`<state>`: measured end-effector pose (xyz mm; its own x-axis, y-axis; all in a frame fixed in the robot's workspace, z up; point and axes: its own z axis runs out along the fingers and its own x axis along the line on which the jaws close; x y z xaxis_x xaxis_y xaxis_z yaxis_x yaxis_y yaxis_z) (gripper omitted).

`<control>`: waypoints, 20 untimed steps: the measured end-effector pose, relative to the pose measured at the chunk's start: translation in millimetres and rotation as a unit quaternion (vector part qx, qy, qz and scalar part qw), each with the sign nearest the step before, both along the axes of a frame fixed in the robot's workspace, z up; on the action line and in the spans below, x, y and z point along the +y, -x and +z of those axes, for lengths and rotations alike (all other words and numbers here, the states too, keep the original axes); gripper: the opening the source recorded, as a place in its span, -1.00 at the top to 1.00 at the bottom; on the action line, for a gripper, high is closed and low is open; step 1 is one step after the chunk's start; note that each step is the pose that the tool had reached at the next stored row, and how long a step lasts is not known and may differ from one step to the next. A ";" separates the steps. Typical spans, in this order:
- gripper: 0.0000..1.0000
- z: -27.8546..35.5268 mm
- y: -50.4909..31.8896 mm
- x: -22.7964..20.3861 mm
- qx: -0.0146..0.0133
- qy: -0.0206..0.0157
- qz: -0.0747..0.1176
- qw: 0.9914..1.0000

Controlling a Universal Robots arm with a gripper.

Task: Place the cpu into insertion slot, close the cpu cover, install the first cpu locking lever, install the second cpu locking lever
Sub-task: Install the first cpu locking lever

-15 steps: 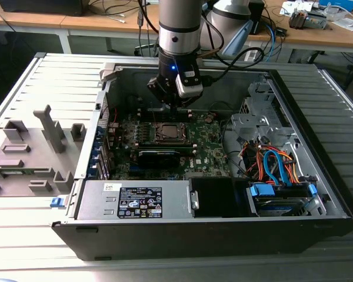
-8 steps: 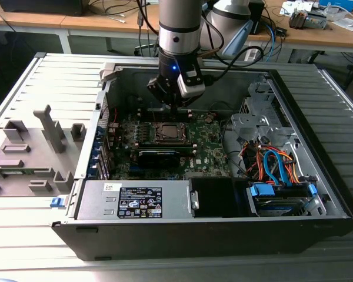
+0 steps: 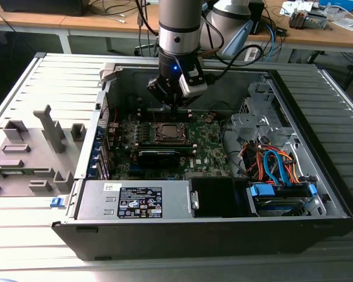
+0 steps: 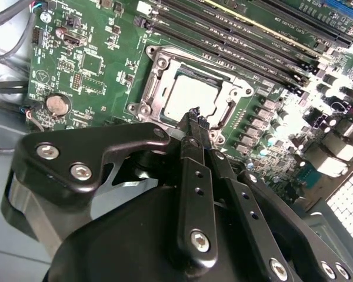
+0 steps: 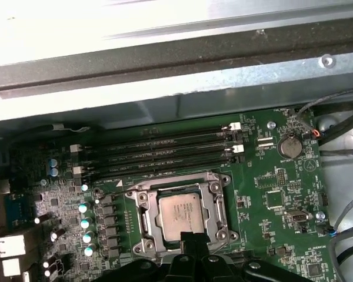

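Beside the socket [image 5: 142, 198], with chip [image 5: 179, 214] seated and cover [image 5: 209, 202] down, closed empty fingers [image 4: 194, 144] poise; lever locking seems in hand, needing a firm push.

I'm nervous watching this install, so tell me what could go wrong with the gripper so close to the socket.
The gripper hangs right at the edge of the cpu cover, beside the seated cpu: a slip might scratch the chip or bend the frame. Small capacitors stand near the cover; a sideways move might knock them.
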<state>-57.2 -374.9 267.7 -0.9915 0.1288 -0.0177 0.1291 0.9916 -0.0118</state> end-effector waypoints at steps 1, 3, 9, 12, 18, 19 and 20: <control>0.79 0.0 0.0 0.0 0.000 0.000 0.005 1.000; 0.79 0.0 0.0 0.0 0.000 0.000 0.045 0.999; 0.79 0.0 0.2 0.0 0.000 0.000 0.073 0.997; 0.79 0.0 3.9 -0.1 0.000 0.000 0.073 0.997; 0.79 0.0 21.5 0.0 0.000 0.000 0.073 0.997; 0.79 0.0 22.6 0.0 0.000 0.000 0.073 0.997; 0.79 0.0 25.1 0.0 0.000 0.000 0.073 0.997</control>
<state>-82.3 -374.9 267.7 -0.9997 -0.0166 -0.0177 -0.0164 0.9998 -0.0119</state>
